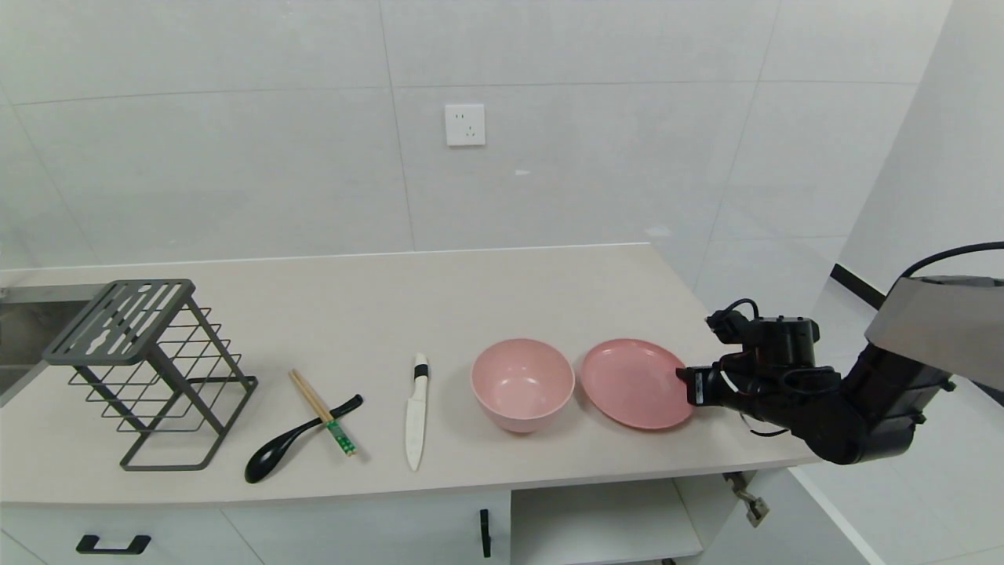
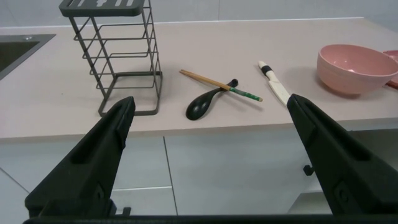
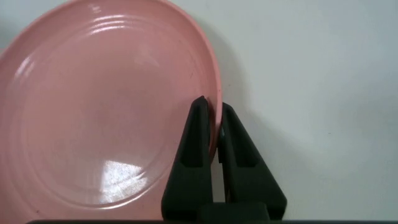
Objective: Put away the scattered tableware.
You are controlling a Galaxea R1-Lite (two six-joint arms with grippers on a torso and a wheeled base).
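The pink plate (image 1: 631, 382) lies flat near the right end of the counter (image 1: 471, 298), with the pink bowl (image 1: 522, 384) just beside it at 9 o'clock. The right gripper (image 3: 212, 109) pinches the plate's rim at about 3 o'clock, fingers narrow. The plate looks light, stiff and glossy, so it is likely slippery. The thin rim is the only hold. The left gripper (image 2: 211, 102) has its fingers spread wide and holds nothing.

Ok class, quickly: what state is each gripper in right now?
Left gripper: open, holding nothing.
Right gripper: closed on the plate rim.
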